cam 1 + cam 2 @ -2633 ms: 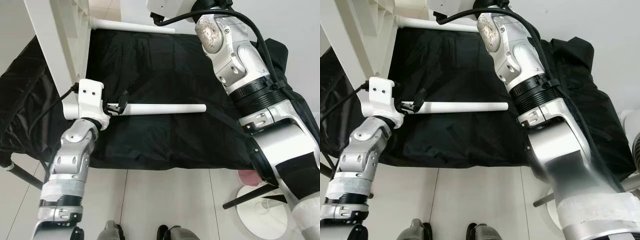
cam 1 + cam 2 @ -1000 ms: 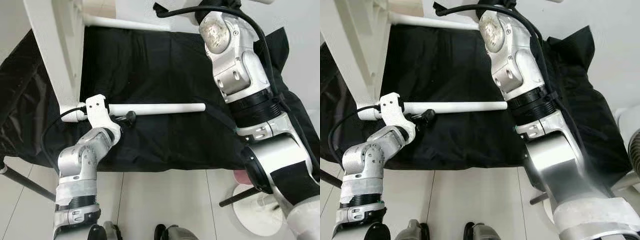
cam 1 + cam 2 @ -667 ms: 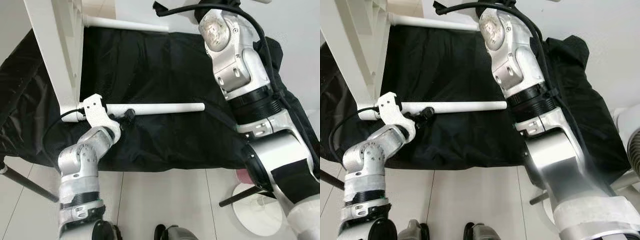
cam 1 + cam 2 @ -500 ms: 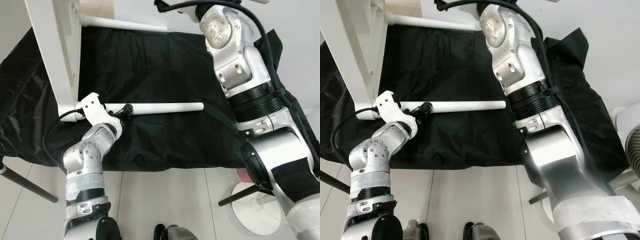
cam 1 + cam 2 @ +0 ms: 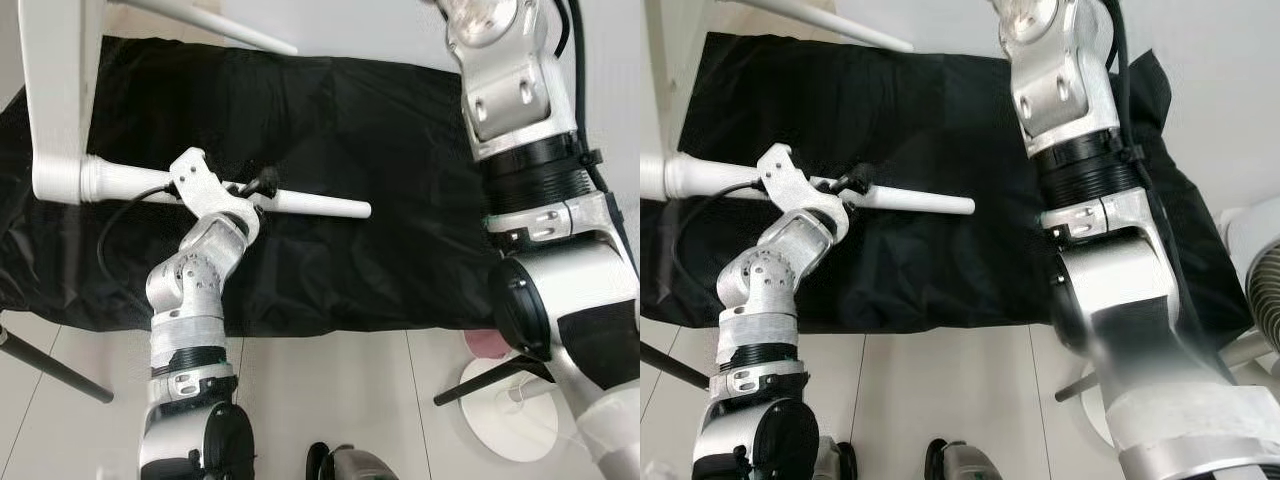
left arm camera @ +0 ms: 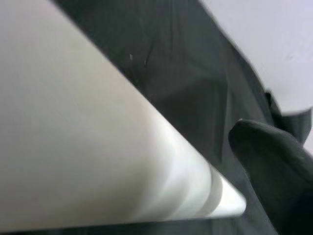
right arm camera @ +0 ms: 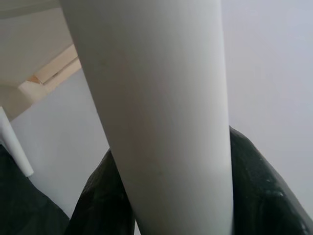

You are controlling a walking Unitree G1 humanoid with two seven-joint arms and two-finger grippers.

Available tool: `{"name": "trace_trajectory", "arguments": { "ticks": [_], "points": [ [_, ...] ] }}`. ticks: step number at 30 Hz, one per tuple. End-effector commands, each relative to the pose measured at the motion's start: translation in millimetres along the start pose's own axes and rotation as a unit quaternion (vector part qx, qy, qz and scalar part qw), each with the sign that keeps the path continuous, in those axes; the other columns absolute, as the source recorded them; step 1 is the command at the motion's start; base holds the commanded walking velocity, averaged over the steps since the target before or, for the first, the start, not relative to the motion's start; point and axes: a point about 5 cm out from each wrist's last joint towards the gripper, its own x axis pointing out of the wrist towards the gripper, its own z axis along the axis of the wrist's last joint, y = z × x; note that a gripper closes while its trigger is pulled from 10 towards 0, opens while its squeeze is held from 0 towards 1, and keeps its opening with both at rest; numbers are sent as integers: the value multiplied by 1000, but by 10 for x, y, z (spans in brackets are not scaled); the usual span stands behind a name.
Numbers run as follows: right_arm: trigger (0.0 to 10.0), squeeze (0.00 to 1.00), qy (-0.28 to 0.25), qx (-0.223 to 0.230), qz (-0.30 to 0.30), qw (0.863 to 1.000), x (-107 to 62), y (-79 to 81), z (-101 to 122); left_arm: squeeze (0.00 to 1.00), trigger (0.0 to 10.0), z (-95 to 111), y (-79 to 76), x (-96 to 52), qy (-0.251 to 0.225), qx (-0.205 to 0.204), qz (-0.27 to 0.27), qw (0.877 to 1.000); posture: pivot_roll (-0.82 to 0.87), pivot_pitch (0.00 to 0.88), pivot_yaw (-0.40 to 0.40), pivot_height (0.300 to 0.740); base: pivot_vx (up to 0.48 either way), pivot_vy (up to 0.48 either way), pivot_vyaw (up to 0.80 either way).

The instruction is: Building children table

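A white children's table lies tipped over a black cloth (image 5: 380, 150), its white frame (image 5: 55, 90) at the upper left. One white table leg (image 5: 320, 205) runs from the frame's corner toward the right, slanting slightly down. My left gripper (image 5: 262, 184) is open at this leg about midway; the left wrist view has the leg (image 6: 98, 147) close up with one black finger (image 6: 274, 166) beside it. A second leg (image 5: 225, 30) juts out along the top. My right arm (image 5: 520, 120) reaches up past the top edge. A thick white leg (image 7: 161, 117) stands right before the right wrist camera.
The black cloth covers a table top (image 5: 330, 400) ahead of me. A black rod (image 5: 50, 365) crosses the lower left corner. At the lower right are a round white base (image 5: 520, 410) with a black rod (image 5: 480, 380). My foot (image 5: 350, 465) is at the bottom.
The whole view has shifted. The table frame and its leg sit further left, the leg now slanting down to the right. My left gripper is open at it; my right arm reaches higher.
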Motion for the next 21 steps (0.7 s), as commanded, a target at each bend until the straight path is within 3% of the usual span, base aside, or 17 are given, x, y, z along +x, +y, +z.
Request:
{"name": "trace_trajectory", "arguments": {
  "ticks": [1, 6, 7, 9, 10, 11, 14, 16, 19, 21],
  "points": [
    [0, 0, 31, 117, -51, 991, -19, -218, -149, 0, 0, 201, -282, -13, -49, 7, -70, 996, -46, 199, -33, 740, 0, 0, 0],
    [0, 0, 30, 114, -78, 990, -250, -363, -115, 0, 0, 509, -364, -134, -100, 80, -107, 986, -42, 203, -41, 740, 0, 0, 0],
    [0, 0, 30, 114, -78, 990, -250, -363, -115, 0, 0, 509, -364, -134, -100, 80, -107, 986, -42, 203, -41, 740, 0, 0, 0],
    [0, 0, 49, 126, -93, 986, -438, -380, -276, 0, 0, 832, -409, -247, -141, 133, -134, 972, -24, 201, -58, 740, 0, 0, 0],
    [0, 0, 49, 126, -93, 986, -438, -380, -276, 0, 0, 832, -409, -247, -141, 133, -134, 972, -24, 201, -58, 740, 0, 0, 0],
    [0, 0, 55, 128, -100, 985, -524, -385, -347, 0, 0, 967, -441, -304, -158, 160, -147, 963, -17, 202, -64, 740, 0, 0, 0],
    [0, 0, 62, 156, -120, 979, -695, -370, -456, 0, 0, 1242, -501, -395, -190, 199, -168, 947, -15, 202, -66, 740, 0, 0, 0],
    [0, 0, 73, 149, -125, 978, -855, -343, -563, 0, 0, 1398, -566, -442, -206, 213, -179, 938, -11, 204, -67, 740, 0, 0, 0],
    [0, 0, 86, 143, -125, 978, -972, -296, -653, 0, 0, 1455, -611, -462, -212, 225, -186, 933, -9, 205, -66, 740, 0, 0, 0],
    [0, 0, 114, 141, -124, 976, -1200, -197, -786, 0, 0, 1498, -715, -513, -216, 239, -207, 924, -9, 205, -64, 740, 0, 0, 0]
  ]
}}
